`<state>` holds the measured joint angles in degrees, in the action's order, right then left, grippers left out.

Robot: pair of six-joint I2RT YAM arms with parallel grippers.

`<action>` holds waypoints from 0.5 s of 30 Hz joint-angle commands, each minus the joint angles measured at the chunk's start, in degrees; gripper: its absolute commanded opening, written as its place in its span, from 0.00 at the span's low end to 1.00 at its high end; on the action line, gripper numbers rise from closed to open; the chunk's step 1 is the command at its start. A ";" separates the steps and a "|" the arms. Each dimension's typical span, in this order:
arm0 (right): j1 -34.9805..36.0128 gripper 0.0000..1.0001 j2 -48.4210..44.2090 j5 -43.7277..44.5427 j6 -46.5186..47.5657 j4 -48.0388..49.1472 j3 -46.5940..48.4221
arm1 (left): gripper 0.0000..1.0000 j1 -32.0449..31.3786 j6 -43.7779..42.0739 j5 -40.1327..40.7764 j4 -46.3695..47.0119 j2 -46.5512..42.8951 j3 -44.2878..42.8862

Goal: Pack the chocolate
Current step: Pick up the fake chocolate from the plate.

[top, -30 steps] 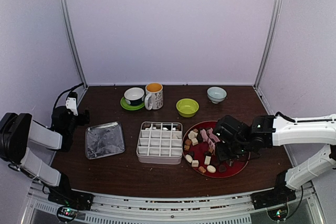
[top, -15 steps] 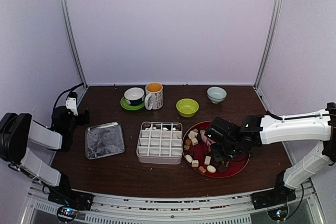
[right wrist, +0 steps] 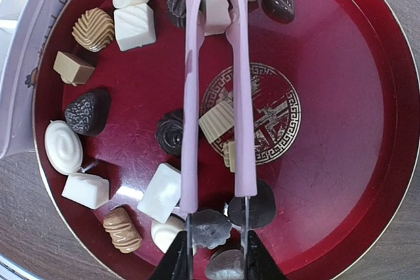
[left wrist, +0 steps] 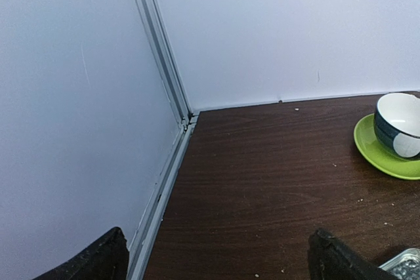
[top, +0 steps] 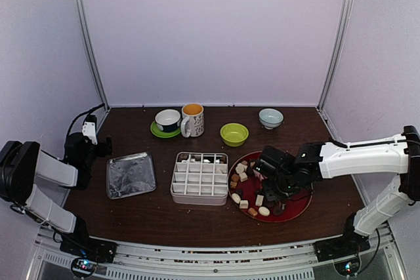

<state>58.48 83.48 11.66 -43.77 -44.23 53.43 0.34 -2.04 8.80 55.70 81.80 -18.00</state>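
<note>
- At right on the table [top: 164, 218], we see the chocolate [right wrist: 134, 25] scattered over a red plate [right wrist: 341, 96]: white, cream, tan and dark pieces, mostly on its left half.
- Above the plate, the right gripper [right wrist: 215, 261] is clamped on the pink tongs [right wrist: 190, 96], one finger pressing each arm.
- We note that the tong arms stand narrowly apart, with a white cube [right wrist: 215, 6] between them near the tips; whether they pinch it we cannot tell.
- Just left of the plate sits a white divided box [top: 199, 178]; a few dark pieces show in its far row.
- At far left, the left gripper [left wrist: 216, 260] hangs above the table with its jaws spread wide.
</note>
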 commanded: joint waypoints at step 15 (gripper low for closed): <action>-0.22 0.19 -12.17 3.57 2.20 -0.22 -0.71 | 0.98 0.41 -0.55 -0.45 3.21 -0.15 -0.48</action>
<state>58.48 73.06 13.21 -42.81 -45.19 53.30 0.34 -2.04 8.80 55.70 81.80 -18.00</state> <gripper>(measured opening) 0.199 0.978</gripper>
